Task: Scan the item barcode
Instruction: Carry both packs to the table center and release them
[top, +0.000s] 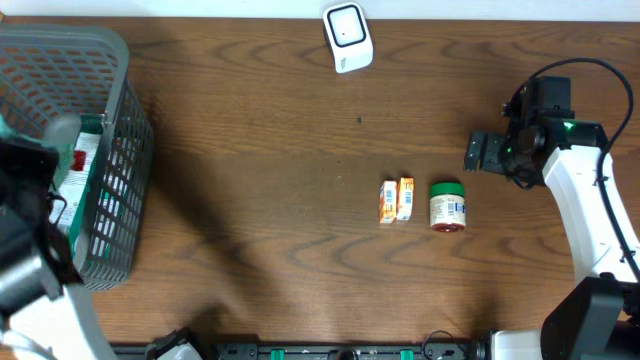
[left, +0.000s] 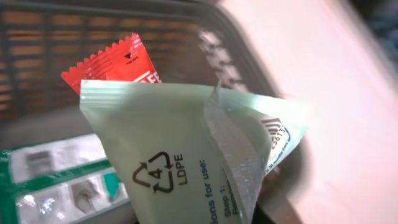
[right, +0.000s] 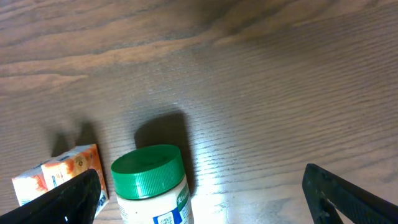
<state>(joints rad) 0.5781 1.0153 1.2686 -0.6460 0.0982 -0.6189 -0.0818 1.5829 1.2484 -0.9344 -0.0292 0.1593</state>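
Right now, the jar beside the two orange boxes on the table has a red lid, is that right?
No: the lid of the jar is green, not red, as the right wrist view shows. It does sit beside the two orange boxes.

Overhead faces down on table (top: 300, 120); wrists close; jar (top: 447, 205) shared with right.

Wooden table (top: 300, 120) bearing 2 small orange cartons (top: 388, 202) side by side, a green-lidded jar (top: 447, 206) just beside them, and a grey mesh basket (top: 115, 70) at one edge, containing a red serrated sachet (left: 115, 62) and green-and-white packs (left: 56, 180).
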